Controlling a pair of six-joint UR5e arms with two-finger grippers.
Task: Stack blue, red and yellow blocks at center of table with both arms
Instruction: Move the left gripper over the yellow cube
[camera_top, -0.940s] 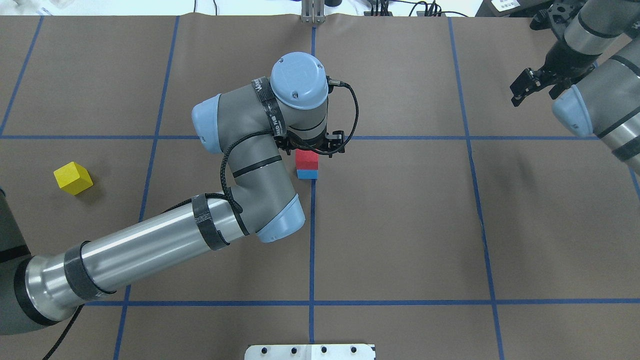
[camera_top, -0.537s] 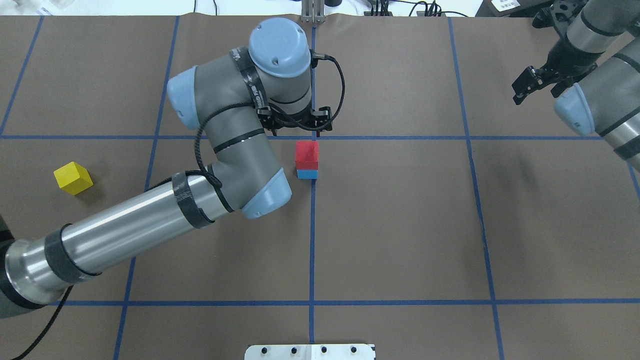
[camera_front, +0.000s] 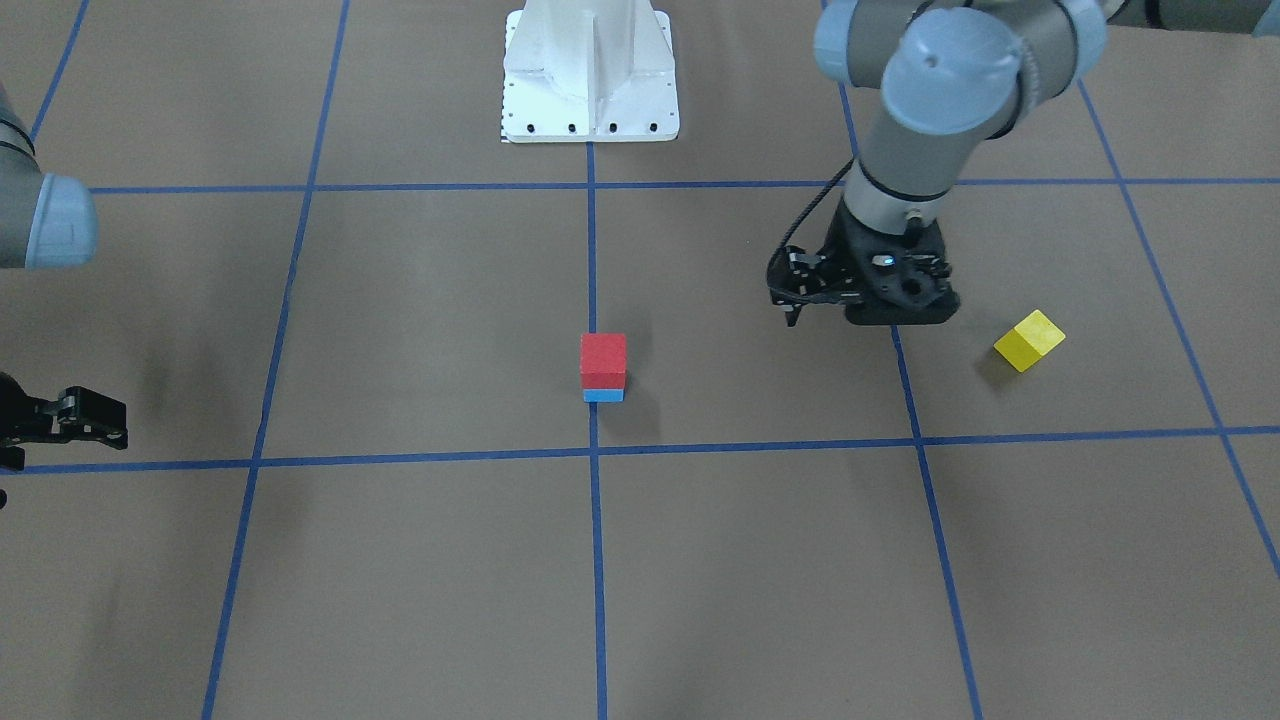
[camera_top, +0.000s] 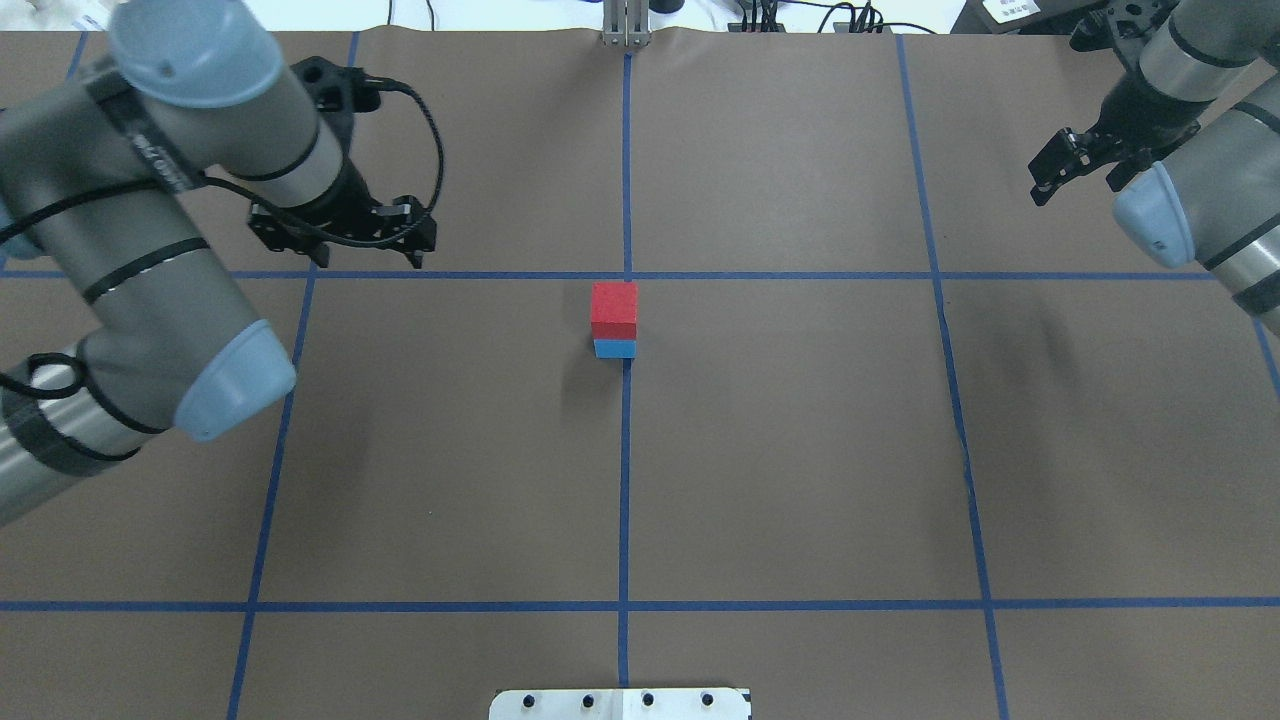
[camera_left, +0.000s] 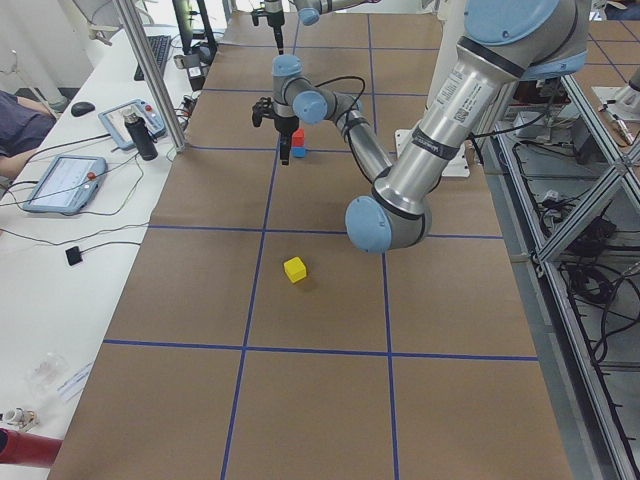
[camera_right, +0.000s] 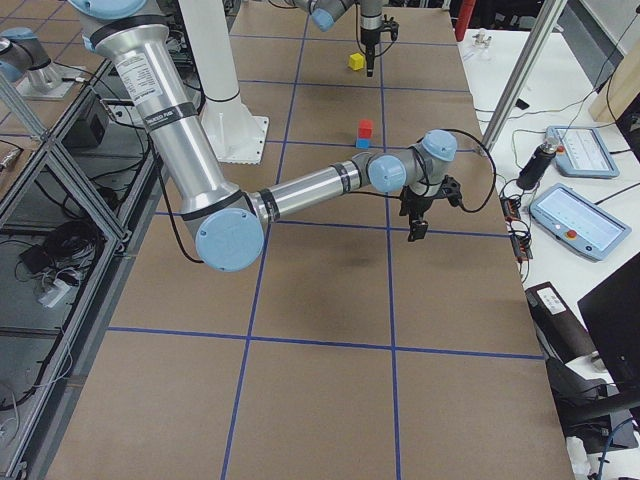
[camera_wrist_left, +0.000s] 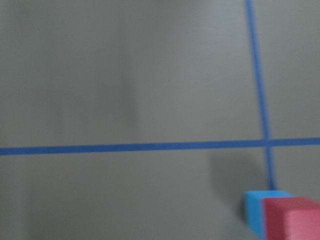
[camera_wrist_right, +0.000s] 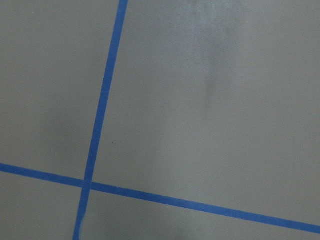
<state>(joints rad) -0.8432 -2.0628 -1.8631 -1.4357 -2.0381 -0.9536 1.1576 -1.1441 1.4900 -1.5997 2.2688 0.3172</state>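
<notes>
Capping the matte blue cube (camera_top: 615, 348) sits the red cube (camera_top: 613, 305); left gripper (camera_top: 366, 252) and right gripper (camera_top: 1075, 178) gape empty.

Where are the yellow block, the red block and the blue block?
yellow block (camera_front: 1035, 333): front-facing view, on its top face.
red block (camera_top: 613, 302): overhead view, on its top face.
blue block (camera_top: 615, 348): overhead view, on its near side, under the red block.

Overhead: yellow block (camera_front: 1029, 340) hidden behind left arm (camera_top: 150, 230). Left wrist view blurred; red block (camera_wrist_left: 292, 218) and blue block (camera_wrist_left: 256, 209) cut off at its corner. Front view: right gripper (camera_front: 108, 420) cut off at edge.
</notes>
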